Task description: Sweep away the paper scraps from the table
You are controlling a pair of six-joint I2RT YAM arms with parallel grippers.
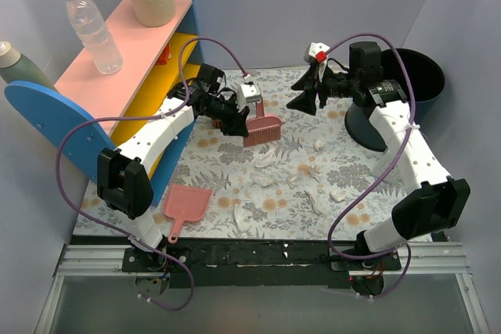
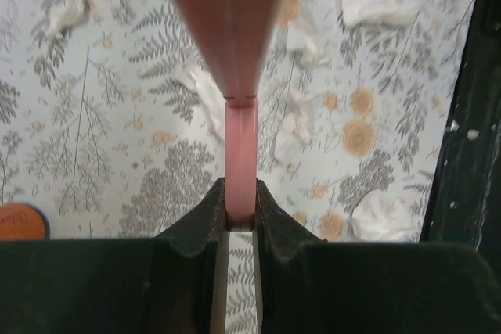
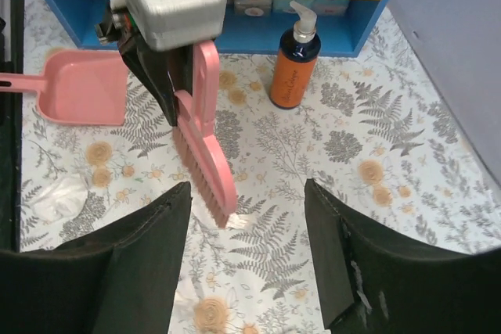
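Scraps of torn white paper (image 1: 266, 159) lie scattered over the middle and near half of the fern-and-flower cloth worktop (image 1: 352, 220). None lie in the flat pink plastic dustpan (image 1: 186, 205), which rests near my left base by the black front rail (image 1: 258, 256).

My left wrist view shows the grip: my left jaws are closed tight on the thin handle of the pink plastic hand brush (image 2: 241, 177). From overhead, its bristles point down just past the scraps, and I cannot tell if they touch the cloth. My left arm (image 1: 156, 142) stretches low beside the blue, pink and yellow shelf (image 1: 125, 44).

Only my right wrist view shows an orange pump bottle (image 3: 293, 76) at the shelf's foot. My right jaws are spread wide, holding nothing, raised and turned toward the brush. Open cloth lies between the brush and the dark round bin (image 1: 419, 76) at the far right.
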